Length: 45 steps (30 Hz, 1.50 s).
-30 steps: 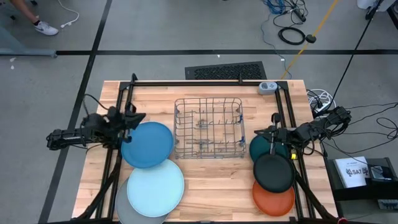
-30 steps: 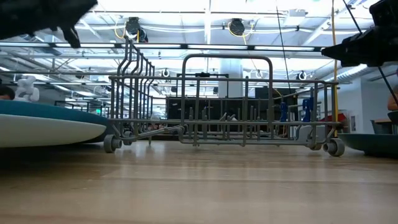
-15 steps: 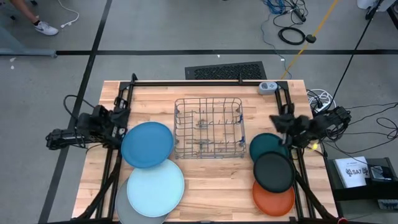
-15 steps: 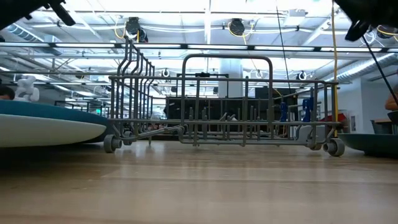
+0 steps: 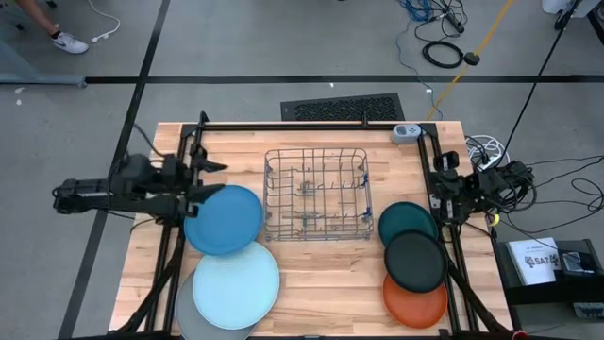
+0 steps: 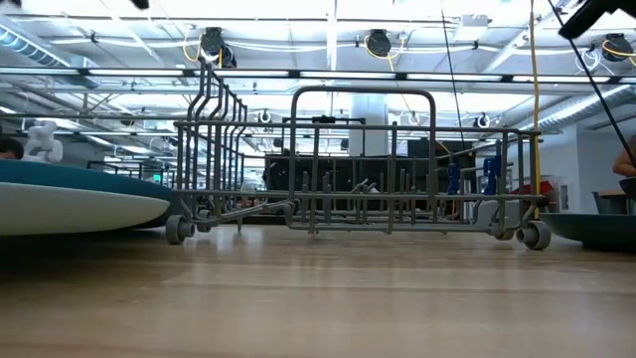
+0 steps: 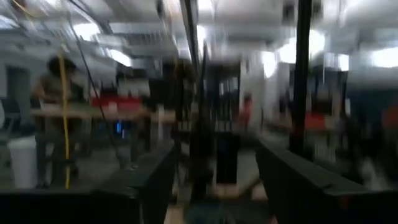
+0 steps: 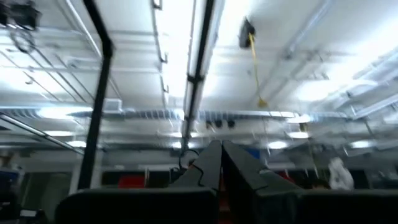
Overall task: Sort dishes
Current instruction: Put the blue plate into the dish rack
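Both arms have risen since the earlier pictures: the left gripper [image 5: 209,178], still at the medium blue plate's far left edge, now has its fingers spread apart and holding nothing, and the right gripper [image 5: 440,162] has left the dark teal plate [image 5: 408,223] and now lies over the table's right frame, its fingers pressed together and empty.

Nearest the front edge in the high view, the grey plate [image 5: 185,317] shows only as a rim under the pale blue plate [image 5: 236,284]; the orange plate [image 5: 415,298] lies on the right. Behind it the black plate [image 5: 415,262] overlaps both the orange and the dark teal one. The medium blue plate overlaps the pale blue one. The wire rack [image 5: 317,194] stands empty in the middle of the table [image 5: 321,283].

At table height, the low view shows the rack [image 6: 358,164] standing on small wheels, which the high view does not show, but only plate edges at both sides. The right wrist view shows closed fingers [image 8: 211,165] against the ceiling lights, and the left wrist view shows fingers [image 7: 152,180] apart.
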{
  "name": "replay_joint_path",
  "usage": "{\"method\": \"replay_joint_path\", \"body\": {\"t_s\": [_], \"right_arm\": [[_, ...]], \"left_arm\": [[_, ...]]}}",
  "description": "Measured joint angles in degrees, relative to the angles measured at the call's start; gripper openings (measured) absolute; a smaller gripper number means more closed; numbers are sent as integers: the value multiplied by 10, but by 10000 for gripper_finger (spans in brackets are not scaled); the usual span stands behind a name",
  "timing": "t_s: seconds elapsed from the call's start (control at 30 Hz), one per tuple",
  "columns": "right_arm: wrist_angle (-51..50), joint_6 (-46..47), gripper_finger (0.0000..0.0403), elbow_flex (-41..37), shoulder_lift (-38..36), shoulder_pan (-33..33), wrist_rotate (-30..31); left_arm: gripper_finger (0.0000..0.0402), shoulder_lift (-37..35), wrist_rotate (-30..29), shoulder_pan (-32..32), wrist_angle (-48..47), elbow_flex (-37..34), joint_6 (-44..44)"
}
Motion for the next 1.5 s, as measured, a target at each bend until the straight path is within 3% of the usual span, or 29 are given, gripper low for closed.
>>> {"method": "replay_joint_path", "body": {"t_s": [0.13, 0.3, 0.47, 0.57, 0.7, 1.07, 1.23, 1.5], "right_arm": [[20, -10, 9, 17, 27, 0, 1], [17, -31, 9, 77, 99, -6, 5], [16, -42, 9, 180, 213, -28, 101], [11, -39, 9, 255, 289, -44, 193], [-34, -59, 9, 360, 373, -64, 255], [-161, -174, 9, 562, 516, -100, 254], [-178, -204, 22, 603, 555, -105, 252], [-173, -238, 73, 635, 595, -106, 247]], "left_arm": [[232, 80, -10, -13, -200, 144, 40], [232, 155, -57, -34, -374, 298, 66], [232, 199, -146, -52, -512, 378, 43], [232, 211, -202, -60, -602, 384, 5], [232, 224, -199, -73, -694, 377, -76], [232, 287, -153, -187, -773, 297, -259], [234, 314, -107, -263, -747, 261, -298], [246, 353, -100, -374, -663, 208, -426]]}}
